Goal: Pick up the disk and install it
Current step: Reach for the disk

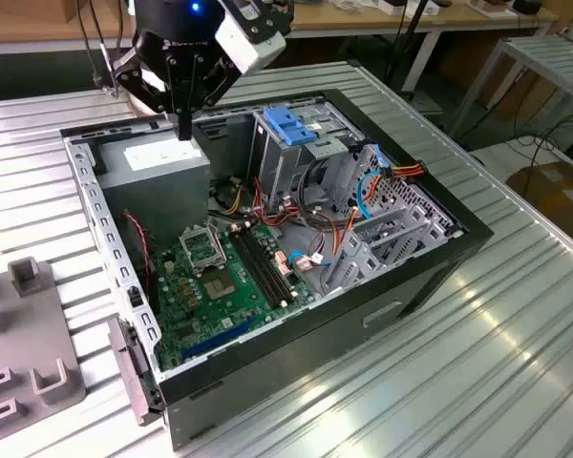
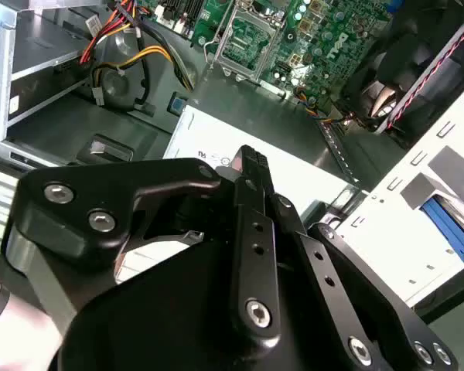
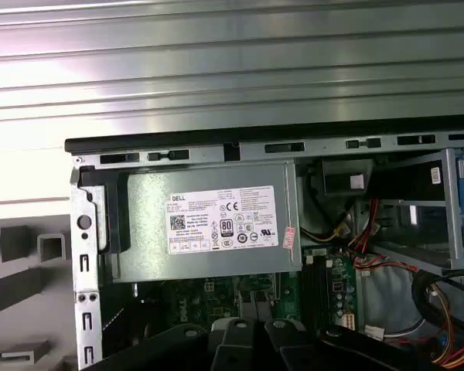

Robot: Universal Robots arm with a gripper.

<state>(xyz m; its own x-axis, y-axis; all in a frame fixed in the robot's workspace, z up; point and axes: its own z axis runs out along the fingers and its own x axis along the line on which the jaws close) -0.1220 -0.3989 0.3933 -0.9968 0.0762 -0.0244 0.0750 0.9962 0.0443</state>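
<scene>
Presently the tool (image 1: 183, 127) hangs just above the grey power-supply box (image 1: 158, 157) in one corner of the open computer case (image 1: 430, 277). Its fingers (image 2: 251, 166) are drawn together and have hold of nothing. Beyond the box, toward the exterior view's right, stands the metal drive cage (image 1: 286, 162) with its blue latch (image 1: 288, 124) on top. The other way, outside the case wall, a grey fixture (image 1: 29, 382) sits on the ribbed tabletop (image 1: 477, 382).

In the second wrist view, a strip of blue plastic lies beside one of the fixture's slotted blocks. I take it for the bracket of the disk (image 2: 447, 222), well apart from the tool. Too little of it is in frame to tell how it lies.

A drive like this should be dense for its size and fully rigid. Its smooth metal flanks could slip in a light pinch, and it will not forgive a knock. The blue bracket is probably springy, so the better hold is across the long sides of the metal body rather than on the plastic. Taking it near the middle should keep it from swinging.
</scene>
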